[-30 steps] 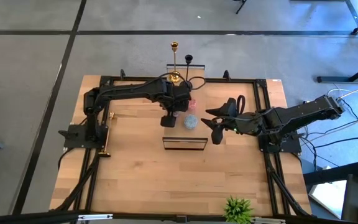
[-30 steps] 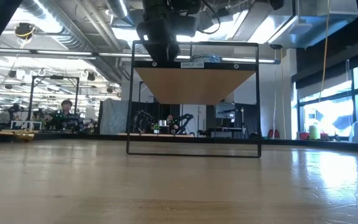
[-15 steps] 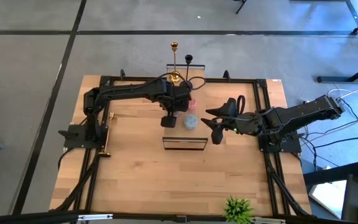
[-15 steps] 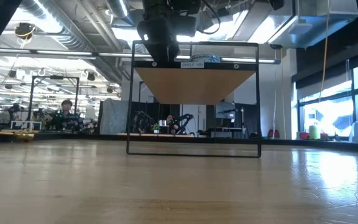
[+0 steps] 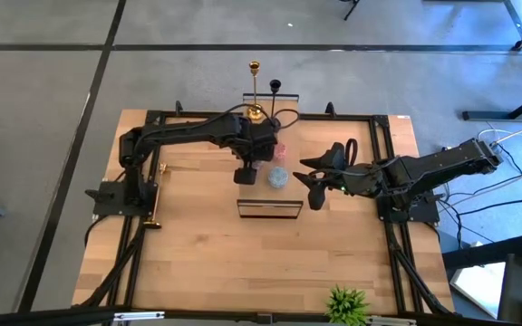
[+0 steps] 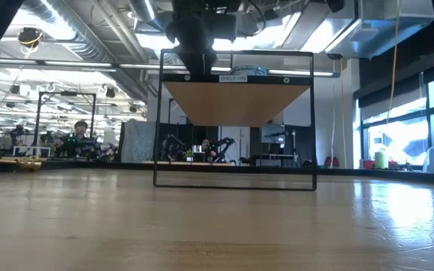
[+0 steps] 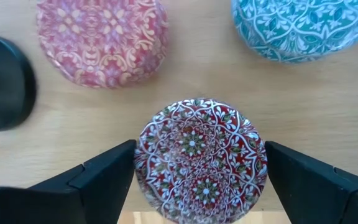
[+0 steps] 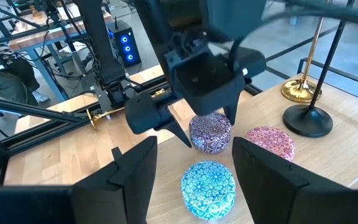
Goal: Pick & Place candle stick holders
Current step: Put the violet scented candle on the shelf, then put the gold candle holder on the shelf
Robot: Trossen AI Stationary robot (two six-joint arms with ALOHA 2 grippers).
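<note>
Over the last second almost nothing has changed: the left end effector still hangs wide open around a patterned red tin, holding nothing. The upright gold candle stick holder and the black one stand untouched just beyond it, and a third holder lies on the table well to its side. The right end effector waits nearby, half open and empty, so no pick has begun.

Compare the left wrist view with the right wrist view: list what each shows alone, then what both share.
Left wrist view only: nothing the other lacks; it just looks straight down past the open left gripper.

Right wrist view only: the upright gold candlestick, a second gold candlestick lying by the frame, and the open right gripper.

Both: the dark red patterned tin between the left fingers, the pink tin, the teal tin, and the black candlestick's base.
</note>
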